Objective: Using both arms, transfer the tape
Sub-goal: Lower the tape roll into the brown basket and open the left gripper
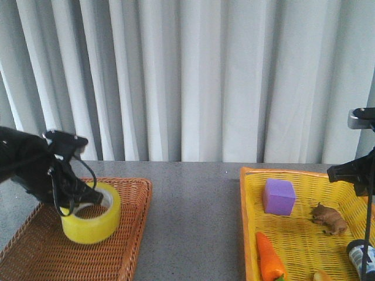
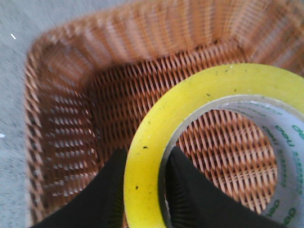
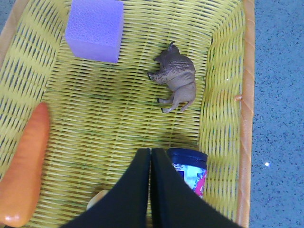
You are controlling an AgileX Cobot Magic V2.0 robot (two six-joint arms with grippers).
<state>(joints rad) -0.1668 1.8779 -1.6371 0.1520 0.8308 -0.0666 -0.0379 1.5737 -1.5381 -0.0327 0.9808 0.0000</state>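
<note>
Left wrist view: left gripper clamps the tape wall; right gripper is closed, empty.

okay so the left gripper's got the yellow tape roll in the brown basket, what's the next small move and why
Probably release the tape in the brown wicker basket. The left gripper already has one finger inside the roll's wall and one outside, so opening it should free the roll. The right gripper hangs shut over the yellow basket, so it would need to open before any handover.
</note>
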